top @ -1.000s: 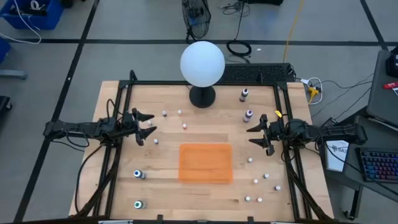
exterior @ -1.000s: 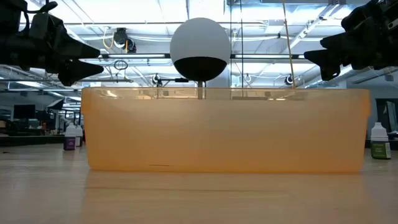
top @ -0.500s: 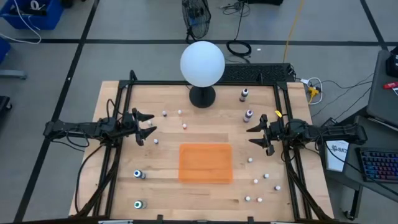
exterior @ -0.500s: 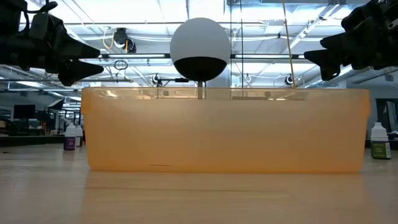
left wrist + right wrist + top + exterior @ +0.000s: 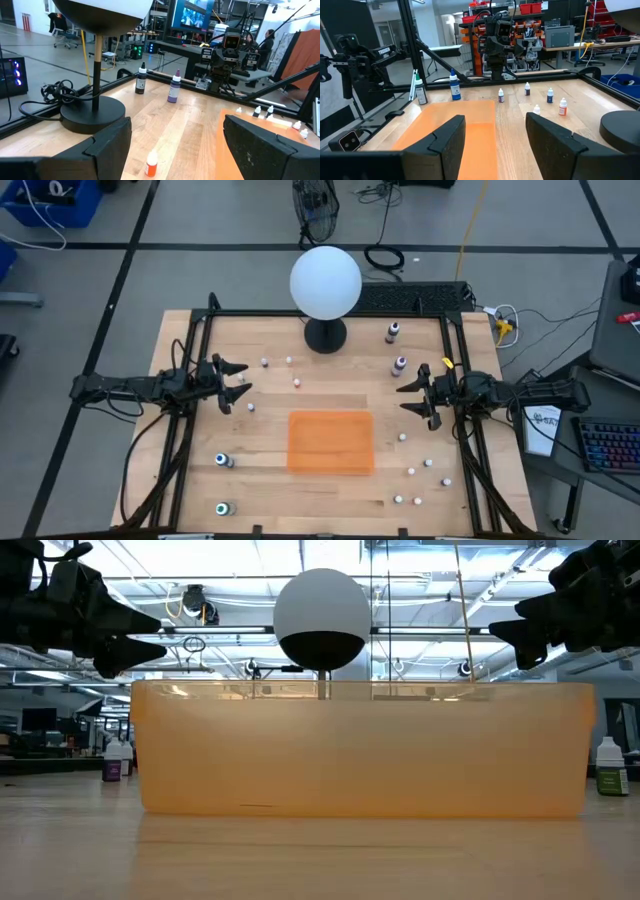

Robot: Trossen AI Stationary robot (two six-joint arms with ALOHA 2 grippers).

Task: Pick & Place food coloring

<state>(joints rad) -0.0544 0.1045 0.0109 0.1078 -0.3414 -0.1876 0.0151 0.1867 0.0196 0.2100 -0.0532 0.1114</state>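
The food coloring bottles stand scattered upright on the wooden table. A black one and a purple one (image 5: 400,366) stand far right, several tiny white-capped ones (image 5: 297,383) near the table's middle and several (image 5: 411,471) at the near right. A blue one (image 5: 222,461) and a green one (image 5: 222,508) stand near left. My left gripper (image 5: 245,378) hovers open and empty at the table's left, and its wrist view (image 5: 176,125) shows a white-capped orange bottle (image 5: 151,164) just ahead. My right gripper (image 5: 400,398) hovers open and empty at the right, also seen in its wrist view (image 5: 495,122).
An orange rectangular tray (image 5: 331,442) lies at the table's middle, between the grippers and nearer the front edge; it fills the low view (image 5: 360,750). A big white globe (image 5: 325,283) on a black base (image 5: 325,335) stands at the far middle. A black frame (image 5: 200,330) borders the table.
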